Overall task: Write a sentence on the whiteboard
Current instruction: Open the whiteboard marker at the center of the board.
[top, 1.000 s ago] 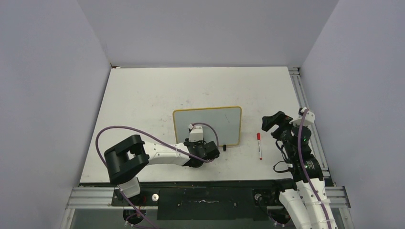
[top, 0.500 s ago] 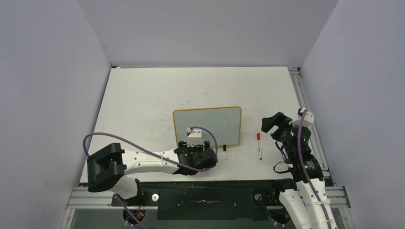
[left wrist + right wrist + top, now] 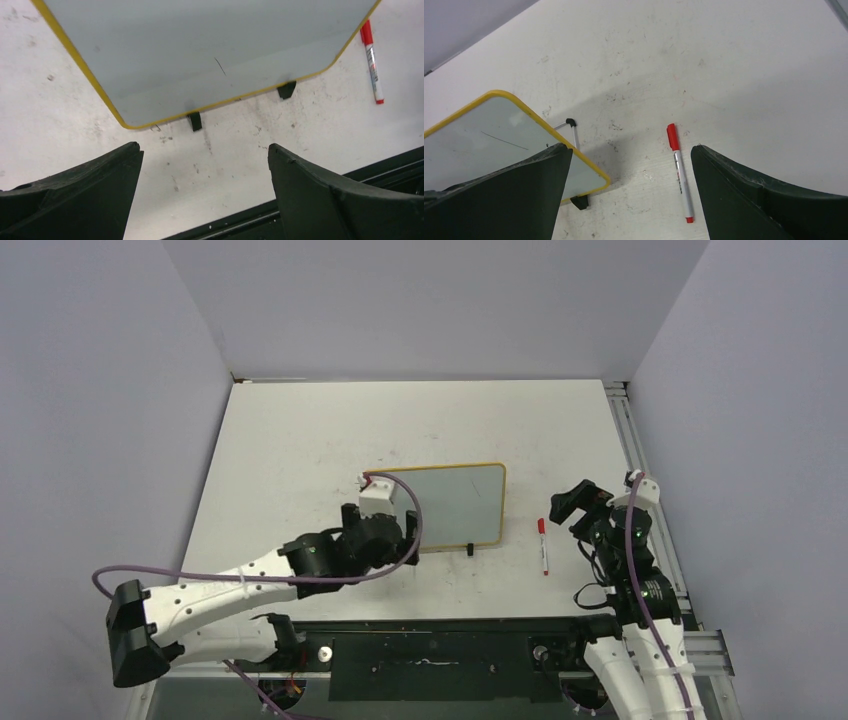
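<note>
The whiteboard (image 3: 455,502) (image 3: 200,45) (image 3: 474,150) has a yellow frame and stands on two black feet mid-table. No sentence is in view on its face, only one short thin dark stroke (image 3: 220,66). A red-capped marker (image 3: 543,545) (image 3: 372,62) (image 3: 680,172) lies on the table just right of the board. My left gripper (image 3: 400,538) (image 3: 202,150) hangs open by the board's near left corner, touching nothing. My right gripper (image 3: 572,502) (image 3: 631,150) is open above the marker, holding nothing.
The white table (image 3: 300,440) is scuffed and enclosed by pale walls on three sides. A metal rail (image 3: 640,460) runs along its right edge. A black bar (image 3: 430,640) lines the near edge. A purple cable (image 3: 200,575) trails along the left arm.
My left gripper opened wide and rose from the board's bottom edge, its elbow swinging far left. The right gripper dipped slightly. Board and marker stayed put.
</note>
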### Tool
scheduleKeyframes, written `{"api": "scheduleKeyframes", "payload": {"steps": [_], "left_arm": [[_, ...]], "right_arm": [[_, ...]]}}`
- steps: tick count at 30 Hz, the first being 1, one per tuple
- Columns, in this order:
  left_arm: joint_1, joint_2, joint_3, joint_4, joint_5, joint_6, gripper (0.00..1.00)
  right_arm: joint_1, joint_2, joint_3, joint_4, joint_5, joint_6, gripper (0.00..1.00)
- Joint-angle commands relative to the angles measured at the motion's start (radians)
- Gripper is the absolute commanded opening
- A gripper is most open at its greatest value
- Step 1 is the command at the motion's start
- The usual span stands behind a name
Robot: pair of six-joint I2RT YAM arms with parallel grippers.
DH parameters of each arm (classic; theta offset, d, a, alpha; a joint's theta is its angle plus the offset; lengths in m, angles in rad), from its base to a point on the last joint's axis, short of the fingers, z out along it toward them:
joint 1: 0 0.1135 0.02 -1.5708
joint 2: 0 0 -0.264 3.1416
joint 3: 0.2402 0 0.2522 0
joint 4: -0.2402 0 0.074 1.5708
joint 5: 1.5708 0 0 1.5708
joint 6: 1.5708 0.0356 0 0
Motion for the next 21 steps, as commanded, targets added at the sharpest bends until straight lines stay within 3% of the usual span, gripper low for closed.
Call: {"api": "scheduleKeyframes", "payload": {"steps": [1,7,11,15,21], "left_arm": [[0.18,-0.116,0.081,-0.002,0.232,0.258,0.96],[0.447,-0.208,0.175,-0.074,0.37,0.457,0.97],[0.603,-0.281,0.11,-0.002,0.41,0.495,0.97],[0.684,-0.368,0.001,0.094,0.404,0.503,0.97],[0.734,-0.4,-0.024,0.111,0.421,0.519,0.97]], "right_arm": [[0.0,0.067,0.035,-0.046,-0.052,-0.019,0.94],[0.0,0.191,0.017,-0.082,-0.17,0.006,0.99],[-0.001,0.274,0.001,-0.109,-0.197,0.022,0.9],[-0.001,0.347,-0.007,-0.12,-0.187,0.025,0.87],[0.0,0.483,-0.009,-0.118,-0.146,0.043,0.81]]}}
